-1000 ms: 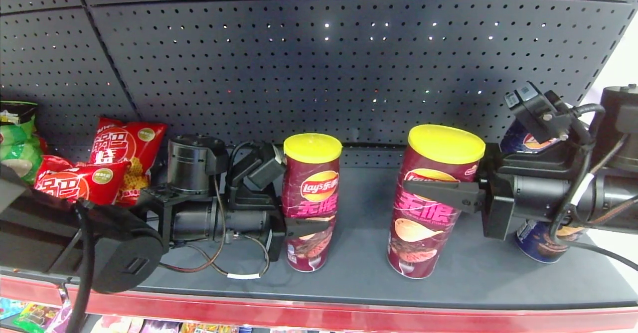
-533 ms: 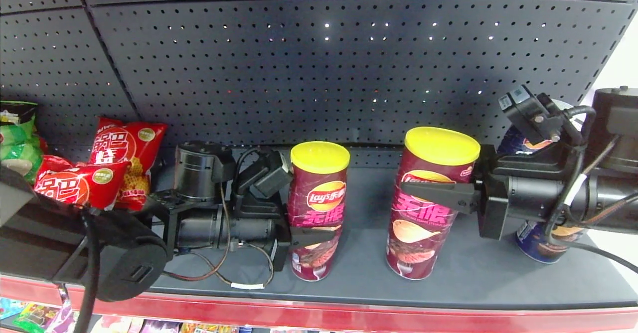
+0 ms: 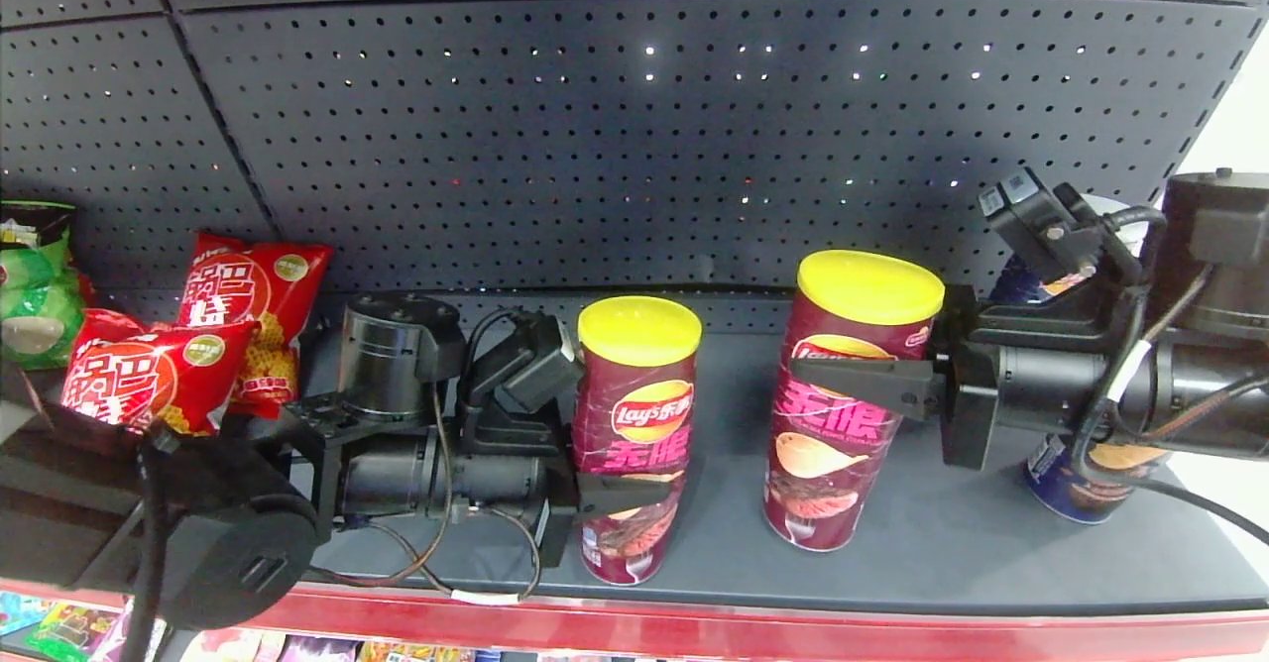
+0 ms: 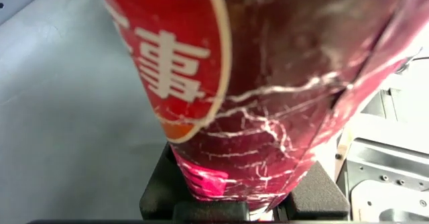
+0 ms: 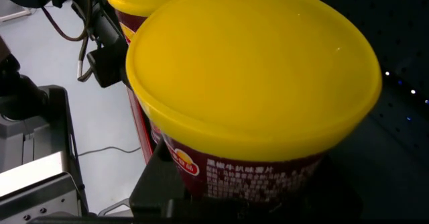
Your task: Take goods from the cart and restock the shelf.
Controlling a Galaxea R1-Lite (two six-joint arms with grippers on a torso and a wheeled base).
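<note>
two maroon cardboard crisp tubes, yellow plastic lids, upright at dark grey shelf (image 3: 714, 533). left tube (image 3: 634, 424): left gripper (image 3: 630, 489) jaws clamped low on barrel. right tube (image 3: 843, 464): right gripper (image 3: 853, 389) jaws clamped mid-barrel. likely light, stiff, crushable; hold barrel gently.

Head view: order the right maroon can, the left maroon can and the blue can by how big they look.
1. Right maroon can, looks largest.
2. Left maroon can, slightly smaller; same design, so nearness may explain it.
3. Blue can, smallest showing, but the right arm hides most of it, so unsure.
</note>
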